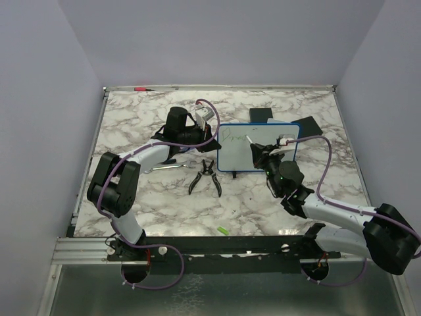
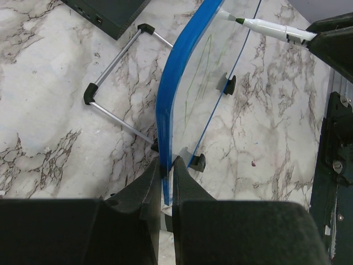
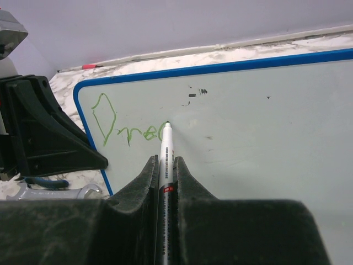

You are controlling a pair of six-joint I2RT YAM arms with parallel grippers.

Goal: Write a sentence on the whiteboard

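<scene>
Whiteboard [image 1: 233, 158] is at mid-tabletop [image 1: 145, 112], tipped up off the flat with its face toward my right arm. I cannot tell whether its lower edge rests on the marble.

Left pincer [image 2: 167, 165] is pinched on the whiteboard's blue frame at its left edge, one jaw on each side. Right pincer [image 3: 165, 163] is pressed on a marker [image 3: 166, 141]. The barrel lies along the jaws and the tip is at the face, seemingly touching, just right of the last green letter.

Sentence [image 3: 129, 132]: only a few green letters so far, near the whiteboard's upper left corner. The rest of the face is bare apart from some dark specks. Judged: early in the first line.

Handling, judged: the whiteboard looks light and stiff, a thin panel in a plastic frame.
- The face is smooth, so the tip will probably skate.
- Hold by the frame, never the face, to keep the ink unsmeared.
- With one edge gripped, pressure far from that edge could twist it, so keep the pen load light.

Pliers [image 1: 205, 176] and a wrench [image 1: 172, 167] lie just beside the whiteboard's lower left corner. Black pads [image 1: 261, 114] lie beyond its far edge.
</scene>
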